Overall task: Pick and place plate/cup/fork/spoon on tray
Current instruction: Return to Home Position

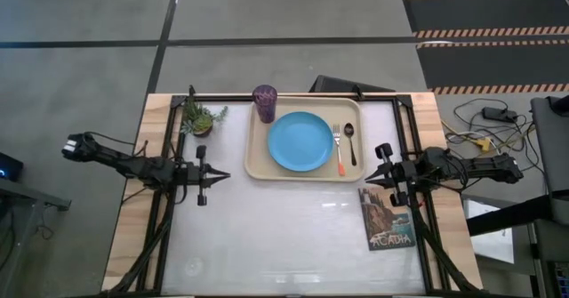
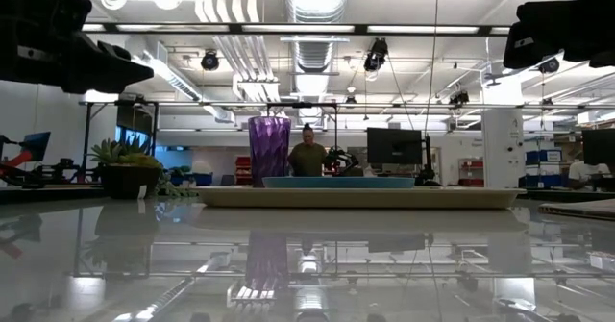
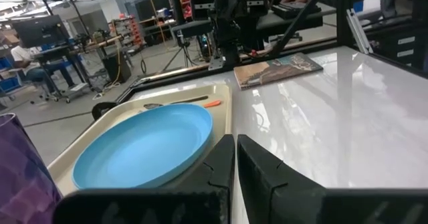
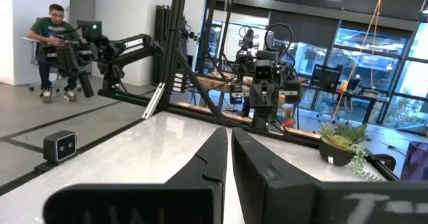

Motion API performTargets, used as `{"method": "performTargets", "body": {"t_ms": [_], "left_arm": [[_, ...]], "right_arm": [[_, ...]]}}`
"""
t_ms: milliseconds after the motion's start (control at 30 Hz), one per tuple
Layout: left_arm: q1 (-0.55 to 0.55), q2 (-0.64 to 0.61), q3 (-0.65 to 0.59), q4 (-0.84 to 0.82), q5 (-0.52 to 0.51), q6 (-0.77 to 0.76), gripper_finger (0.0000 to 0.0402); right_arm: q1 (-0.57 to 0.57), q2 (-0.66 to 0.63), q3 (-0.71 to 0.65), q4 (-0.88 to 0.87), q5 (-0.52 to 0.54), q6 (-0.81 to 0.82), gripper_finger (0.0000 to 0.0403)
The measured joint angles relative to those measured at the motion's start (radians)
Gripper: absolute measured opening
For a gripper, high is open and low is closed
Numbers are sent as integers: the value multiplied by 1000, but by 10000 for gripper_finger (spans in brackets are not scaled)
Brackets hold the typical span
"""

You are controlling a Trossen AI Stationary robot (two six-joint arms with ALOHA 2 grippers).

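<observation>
The beige tray point(image 1: 258, 160) lies at the table's far middle. On it lie the light-blue plate point(image 1: 300, 141), the orange-handled fork point(image 1: 338, 151) and the dark spoon point(image 1: 351, 143), side by side right of the plate. The purple cup point(image 1: 265, 102) stands on the tray's far left corner. My left gripper point(image 1: 224, 176) hovers left of the tray's near left corner, shut and empty. My right gripper point(image 1: 368, 179) hovers right of the tray's near right corner, shut and empty. The plate point(image 3: 144, 146) and fork point(image 3: 211, 103) also show in the left wrist view.
A small green potted plant point(image 1: 201, 118) stands left of the tray. The "ACADIA" book point(image 1: 388, 218) lies flat near the right gripper. A black frame runs along the table's far and side edges. A person sits in the room beyond the table.
</observation>
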Motion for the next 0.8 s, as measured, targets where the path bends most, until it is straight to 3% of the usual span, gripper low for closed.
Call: {"method": "performTargets", "body": {"t_ms": [800], "left_arm": [[0,37,0,0,0,0,0]], "right_arm": [[0,0,0,0,0,0,13]]}}
